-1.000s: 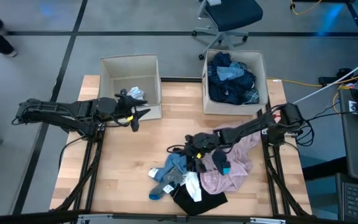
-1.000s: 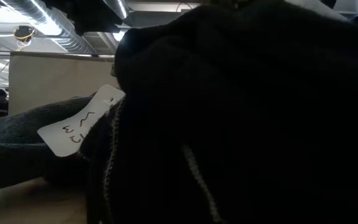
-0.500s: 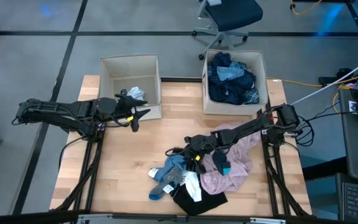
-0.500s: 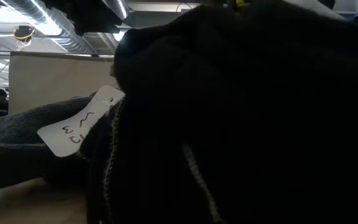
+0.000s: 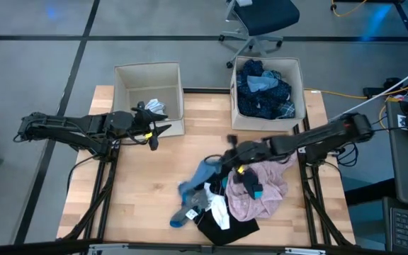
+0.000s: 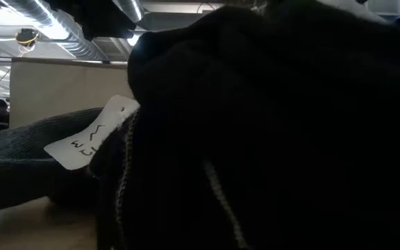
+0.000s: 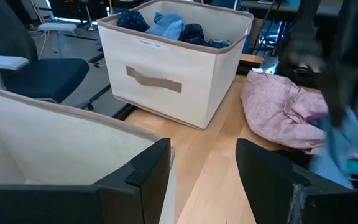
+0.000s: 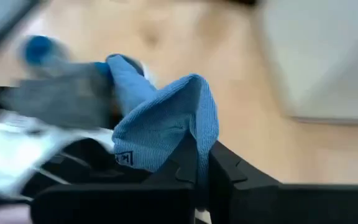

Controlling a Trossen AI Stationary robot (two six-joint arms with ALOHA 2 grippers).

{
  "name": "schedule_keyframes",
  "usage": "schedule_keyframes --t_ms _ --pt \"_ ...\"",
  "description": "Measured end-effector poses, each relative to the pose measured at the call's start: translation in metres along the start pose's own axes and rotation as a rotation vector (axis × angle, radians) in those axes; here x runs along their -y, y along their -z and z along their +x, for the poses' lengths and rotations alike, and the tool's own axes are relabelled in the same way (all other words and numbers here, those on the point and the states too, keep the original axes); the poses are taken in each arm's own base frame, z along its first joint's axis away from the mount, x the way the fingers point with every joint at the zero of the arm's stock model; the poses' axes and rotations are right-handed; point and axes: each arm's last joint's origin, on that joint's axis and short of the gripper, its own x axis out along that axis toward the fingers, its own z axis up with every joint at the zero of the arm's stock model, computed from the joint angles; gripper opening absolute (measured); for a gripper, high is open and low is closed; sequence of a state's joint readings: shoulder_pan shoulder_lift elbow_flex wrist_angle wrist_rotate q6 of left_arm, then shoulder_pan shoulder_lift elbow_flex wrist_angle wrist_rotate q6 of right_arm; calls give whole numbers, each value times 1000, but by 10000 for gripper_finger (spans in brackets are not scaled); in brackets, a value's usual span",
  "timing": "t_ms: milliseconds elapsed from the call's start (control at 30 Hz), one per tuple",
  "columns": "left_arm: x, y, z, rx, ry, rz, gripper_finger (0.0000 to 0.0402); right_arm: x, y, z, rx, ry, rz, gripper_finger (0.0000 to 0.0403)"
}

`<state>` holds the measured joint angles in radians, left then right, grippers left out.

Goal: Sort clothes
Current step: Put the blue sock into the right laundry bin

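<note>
Left gripper [image 5: 154, 132] parked beside left box [image 5: 148, 74], fingers apart, empty. Right gripper [image 5: 231, 160] clamped on blue cloth [image 5: 202, 172] above pile [image 5: 250, 191]. Right box [image 5: 268, 113] lies just beyond, nearer right arm.

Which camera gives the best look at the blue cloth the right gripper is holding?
The right wrist view: the blue cloth is in the middle of it, pinched in the right gripper. The high view shows it small, the left wrist view blurred, the low view not at all.
</note>
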<state>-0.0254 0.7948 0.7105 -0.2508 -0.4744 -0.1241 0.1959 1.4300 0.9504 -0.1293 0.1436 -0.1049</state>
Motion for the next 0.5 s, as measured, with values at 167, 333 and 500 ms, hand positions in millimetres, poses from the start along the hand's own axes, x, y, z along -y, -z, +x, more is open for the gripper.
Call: schedule_keyframes --t_ms 167,333,500 --pt "0 0 0 4 0 -2 175 17 -13 -54 53 273 -64 23" --pt "0 -1 0 7 0 -3 175 33 -21 -108 129 530 -117 11" --pt "0 -1 0 7 1 -6 175 56 -20 -153 159 753 -105 17"
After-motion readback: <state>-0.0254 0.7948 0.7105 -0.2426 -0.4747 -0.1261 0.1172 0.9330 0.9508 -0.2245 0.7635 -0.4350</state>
